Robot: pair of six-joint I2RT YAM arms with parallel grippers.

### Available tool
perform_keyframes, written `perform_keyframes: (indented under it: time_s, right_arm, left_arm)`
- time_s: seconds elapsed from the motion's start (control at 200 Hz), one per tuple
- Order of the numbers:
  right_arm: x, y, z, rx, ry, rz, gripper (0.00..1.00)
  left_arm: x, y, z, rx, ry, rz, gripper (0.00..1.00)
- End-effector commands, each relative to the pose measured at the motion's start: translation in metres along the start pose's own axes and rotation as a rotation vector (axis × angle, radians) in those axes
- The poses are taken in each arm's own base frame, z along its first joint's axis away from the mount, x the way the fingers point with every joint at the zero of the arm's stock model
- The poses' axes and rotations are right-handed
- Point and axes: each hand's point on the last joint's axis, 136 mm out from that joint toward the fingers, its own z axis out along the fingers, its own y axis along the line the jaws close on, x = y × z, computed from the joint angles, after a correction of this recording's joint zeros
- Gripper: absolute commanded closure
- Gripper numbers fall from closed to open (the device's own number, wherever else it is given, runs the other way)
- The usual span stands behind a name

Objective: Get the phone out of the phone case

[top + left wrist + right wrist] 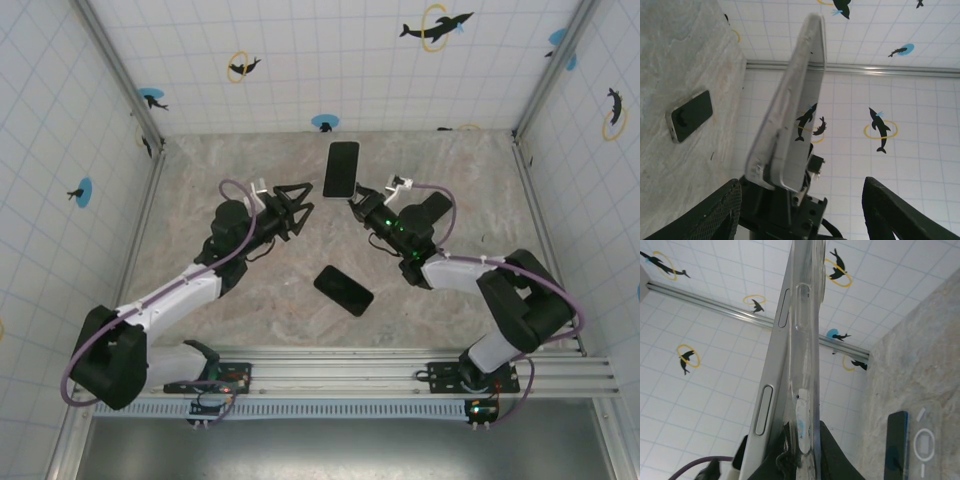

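Note:
My right gripper (353, 199) is shut on the lower end of a phone's case and holds it upright above the table's far middle. The right wrist view shows it edge-on: a silver phone edge with buttons (776, 385) and the clear case (807, 355) lying against it, only the case pinched between the fingers (837, 455). My left gripper (297, 206) stands open just left of it, touching nothing. From the left wrist, the cased phone (790, 110) rises in front of the wide-apart fingers (715, 215).
A second dark phone (343, 290) lies flat on the stone-patterned table (230, 170) between the arms, also seen as the dark phone (689, 116) (897, 445). A faint white ring marking (924, 444) shows beside it. Tiled walls (330, 60) close in three sides.

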Motion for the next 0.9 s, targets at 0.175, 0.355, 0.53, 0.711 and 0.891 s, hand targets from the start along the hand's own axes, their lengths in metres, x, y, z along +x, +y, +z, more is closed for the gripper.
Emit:
perform_keyframes:
  time_s: [0.175, 0.355, 0.53, 0.711, 0.891]
  right_arm:
    - [-0.005, 0.043, 0.009, -0.150, -0.028, -0.032, 1.00]
    - [-0.002, 0.043, 0.005, -0.143, -0.016, -0.045, 1.00]
    - [0.002, 0.045, 0.004, -0.143, -0.002, -0.047, 1.00]
    - [0.008, 0.048, 0.006, -0.147, 0.019, -0.052, 1.00]
    - [0.015, 0.037, 0.002, -0.118, 0.017, -0.025, 1.00]
  left_arm:
    - [0.015, -0.020, 0.018, 0.062, 0.032, -0.027, 0.37]
    - [0.015, -0.017, 0.024, 0.053, 0.040, -0.015, 0.37]
    - [0.013, -0.018, 0.029, 0.066, 0.037, -0.015, 0.39]
    - [0.009, -0.014, 0.030, 0.057, 0.015, -0.012, 0.41]
    - [0.002, -0.040, 0.039, 0.128, -0.009, 0.023, 0.45]
